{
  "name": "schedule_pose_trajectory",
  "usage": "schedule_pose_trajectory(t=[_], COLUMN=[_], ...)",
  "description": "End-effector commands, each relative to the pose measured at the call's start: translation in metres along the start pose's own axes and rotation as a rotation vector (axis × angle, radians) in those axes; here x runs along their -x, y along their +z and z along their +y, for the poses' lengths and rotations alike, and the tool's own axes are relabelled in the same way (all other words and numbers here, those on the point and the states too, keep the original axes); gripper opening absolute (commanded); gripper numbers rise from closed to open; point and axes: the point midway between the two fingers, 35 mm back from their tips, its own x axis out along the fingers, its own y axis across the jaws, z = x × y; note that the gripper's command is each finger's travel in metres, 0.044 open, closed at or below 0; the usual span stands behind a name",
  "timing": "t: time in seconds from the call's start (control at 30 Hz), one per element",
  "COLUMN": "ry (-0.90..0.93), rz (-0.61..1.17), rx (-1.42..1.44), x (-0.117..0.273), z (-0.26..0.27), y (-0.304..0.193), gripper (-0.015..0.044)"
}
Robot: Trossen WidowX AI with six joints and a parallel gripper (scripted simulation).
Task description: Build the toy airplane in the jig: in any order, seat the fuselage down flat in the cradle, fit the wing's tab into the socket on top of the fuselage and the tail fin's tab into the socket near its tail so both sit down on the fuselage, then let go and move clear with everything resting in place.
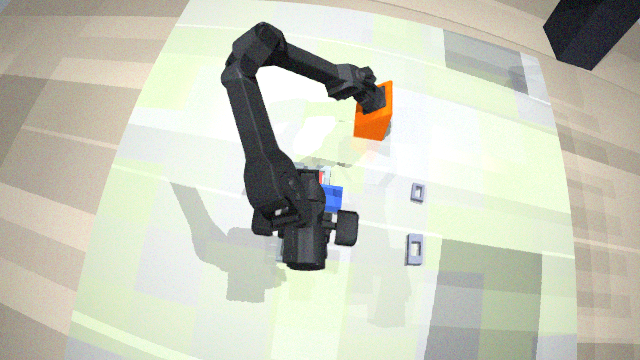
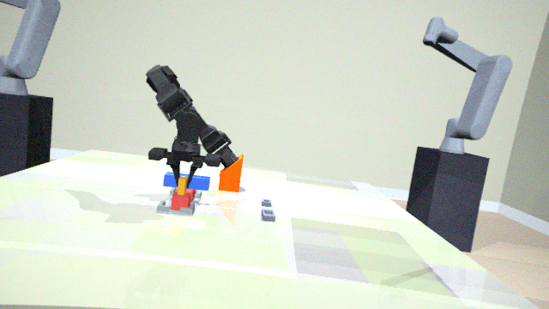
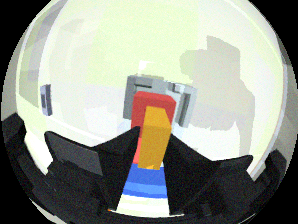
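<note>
pale table (image 1: 500, 210) (image 2: 206, 275) (image 3: 145, 30). fuselage (image 1: 321, 177) (image 2: 180, 202) (image 3: 154, 98) looks seated in cradle (image 1: 279, 250) (image 2: 163, 209) (image 3: 131, 100), wing (image 1: 333, 198) (image 2: 199, 183) (image 3: 145, 180) across it. gripper (image 2: 184, 184) (image 3: 155, 131) still closed on tail fin (image 2: 182, 185) (image 3: 155, 135), over fuselage; seating it, release and withdrawal left.

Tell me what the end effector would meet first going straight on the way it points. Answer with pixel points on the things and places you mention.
Pointing down, the end effector (image 1: 305, 225) (image 2: 183, 184) (image 3: 155, 131) would probably press the amber tail fin (image 2: 182, 186) (image 3: 156, 134) against the red fuselage (image 1: 321, 177) (image 2: 182, 202) (image 3: 154, 98) first; whether they already touch is unclear.
</note>
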Motion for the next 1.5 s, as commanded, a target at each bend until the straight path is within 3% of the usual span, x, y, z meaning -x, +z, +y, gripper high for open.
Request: schedule_pose_trajectory(t=[0.0,0.1,0.3,0.5,0.57,1.47], ry=[0.000,0.000,0.000,0.000,-0.001,-0.001], rz=[0.001,0.001,0.001,0.000,0.000,-0.001], rx=[-0.001,-0.001,-0.001,0.002,0.002,0.002], x=[0.000,0.000,0.002,0.080,0.090,0.090], z=[0.000,0.000,0.000,0.001,0.001,-0.002], y=[0.000,0.000,0.000,0.001,0.000,0.005], gripper=[0.0184,0.0260,0.0260,0.0260,0.0260,0.0260])
